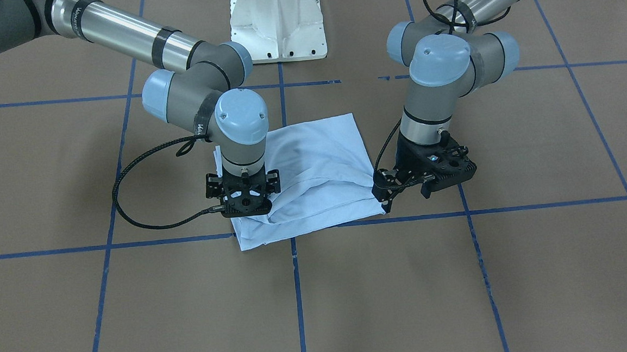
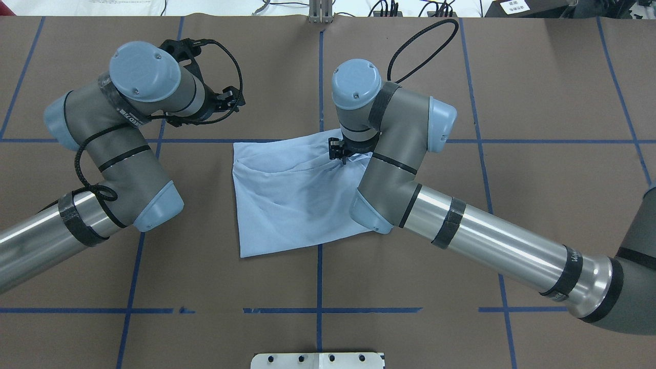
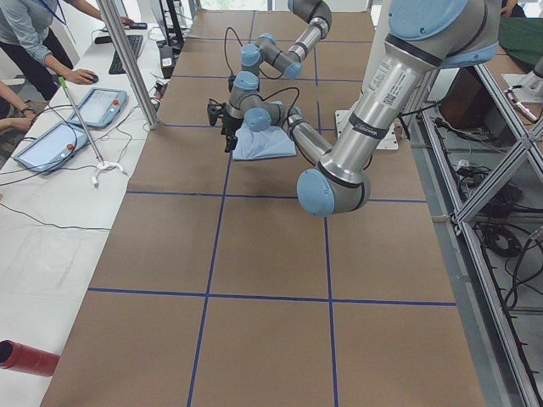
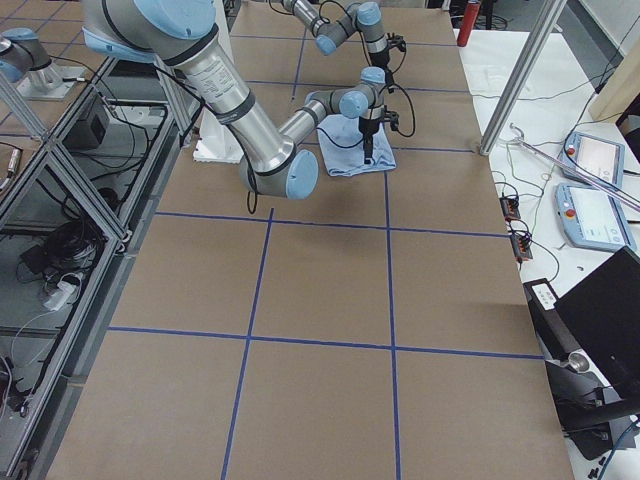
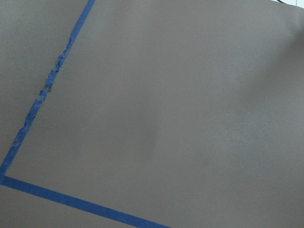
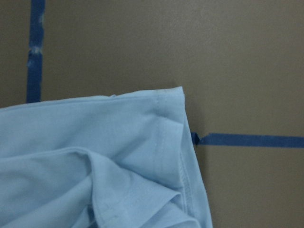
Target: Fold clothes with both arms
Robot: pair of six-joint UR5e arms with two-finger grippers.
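Observation:
The light blue T-shirt point(image 1: 312, 159) lies folded into a rough square at the table's middle point(image 2: 292, 200), its print and collar hidden. My right gripper point(image 1: 246, 208) stands straight down over the shirt's far right corner point(image 2: 339, 154). It is open. The right wrist view shows that hemmed corner point(image 6: 161, 123) lying on the table. My left gripper point(image 1: 388, 196) hangs tilted above bare table beside the shirt's far left corner point(image 2: 229, 98). It is open. The left wrist view shows only table.
The brown table point(image 2: 512, 205) carries a grid of blue tape lines point(image 1: 349, 223). The white pedestal base point(image 1: 277, 20) stands at the robot's edge. In the exterior left view, operators and tablets point(image 3: 51, 144) are at a side table beyond the far edge.

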